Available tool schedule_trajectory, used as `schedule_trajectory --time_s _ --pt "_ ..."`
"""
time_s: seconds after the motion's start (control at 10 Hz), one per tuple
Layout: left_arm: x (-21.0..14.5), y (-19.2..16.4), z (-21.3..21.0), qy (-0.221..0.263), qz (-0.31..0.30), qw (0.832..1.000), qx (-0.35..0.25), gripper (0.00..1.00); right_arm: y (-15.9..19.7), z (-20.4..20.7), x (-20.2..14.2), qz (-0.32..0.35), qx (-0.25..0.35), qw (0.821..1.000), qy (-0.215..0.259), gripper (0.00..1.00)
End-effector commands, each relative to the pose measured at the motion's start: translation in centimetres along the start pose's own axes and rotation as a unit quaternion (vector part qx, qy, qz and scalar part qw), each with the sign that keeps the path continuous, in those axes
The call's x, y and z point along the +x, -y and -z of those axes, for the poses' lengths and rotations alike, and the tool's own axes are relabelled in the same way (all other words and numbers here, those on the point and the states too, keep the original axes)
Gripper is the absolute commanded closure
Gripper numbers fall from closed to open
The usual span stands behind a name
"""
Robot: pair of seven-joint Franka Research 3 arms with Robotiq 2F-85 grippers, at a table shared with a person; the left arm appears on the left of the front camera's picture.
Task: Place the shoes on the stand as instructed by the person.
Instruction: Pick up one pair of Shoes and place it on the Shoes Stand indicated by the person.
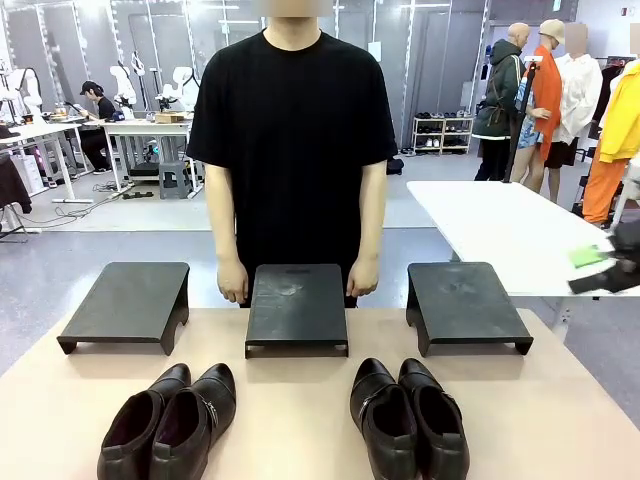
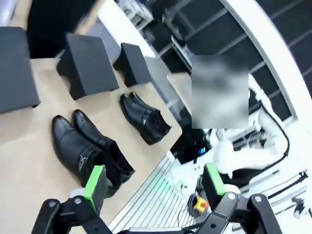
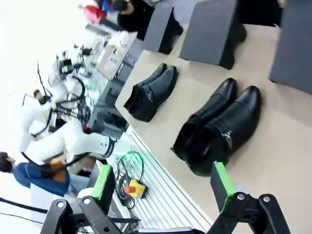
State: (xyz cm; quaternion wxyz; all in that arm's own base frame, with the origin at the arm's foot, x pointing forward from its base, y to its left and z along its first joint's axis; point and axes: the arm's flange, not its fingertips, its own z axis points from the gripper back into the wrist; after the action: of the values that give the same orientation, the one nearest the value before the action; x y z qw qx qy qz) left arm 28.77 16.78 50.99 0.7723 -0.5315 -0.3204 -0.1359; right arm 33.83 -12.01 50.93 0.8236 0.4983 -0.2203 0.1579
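Two pairs of shiny black shoes stand on the tan table, toes toward the person: the left pair (image 1: pixel 170 420) (image 2: pixel 90 148) (image 3: pixel 148 92) and the right pair (image 1: pixel 408 415) (image 2: pixel 145 117) (image 3: pixel 219 129). Behind them sit three low black stands: left (image 1: pixel 125 300), middle (image 1: pixel 297 305) and right (image 1: pixel 465 300). The person (image 1: pixel 295 130) is behind the middle stand, both hands hanging at the table's far edge. My left gripper (image 2: pixel 153 183) hangs open and empty off the near edge of the table, apart from the shoes. My right gripper (image 3: pixel 163 185) (image 1: pixel 585 270) is open and empty too, off the table's right side.
A white table (image 1: pixel 500 220) stands at the back right. Below the near edge of the table are a ribbed metal base and a yellow box with a red button (image 3: pixel 132 187) (image 2: pixel 200 204). White arm segments (image 3: pixel 73 141) show beyond the table's edge.
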Motion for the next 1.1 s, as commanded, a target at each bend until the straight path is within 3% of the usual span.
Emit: schedule_trajectory --time_s 0.0,0.3,0.6,0.7,1.0 --pt "-2.4 -1.2 -2.8 0.062 -0.008 0.998 -0.002 0.0 1.6 -3.4 -2.9 0.012 0.013 0.996 0.087 0.0" --pt "-6.0 -1.7 -8.3 0.137 -0.041 0.989 0.03 0.0 2.9 -8.7 -8.1 0.045 0.011 0.982 0.184 0.0" --pt "-5.8 -0.3 -8.0 0.141 -0.046 0.987 0.053 0.0 3.1 -9.0 -8.6 0.048 0.007 0.979 0.198 0.0" --pt "-6.8 -1.5 -9.9 0.144 -0.055 0.987 0.051 0.0 3.0 -10.4 -9.4 0.064 0.0 0.979 0.194 0.0" --pt "-6.8 -1.5 -9.9 0.144 -0.055 0.987 0.051 0.0 3.0 -10.4 -9.4 0.064 0.0 0.979 0.194 0.0"
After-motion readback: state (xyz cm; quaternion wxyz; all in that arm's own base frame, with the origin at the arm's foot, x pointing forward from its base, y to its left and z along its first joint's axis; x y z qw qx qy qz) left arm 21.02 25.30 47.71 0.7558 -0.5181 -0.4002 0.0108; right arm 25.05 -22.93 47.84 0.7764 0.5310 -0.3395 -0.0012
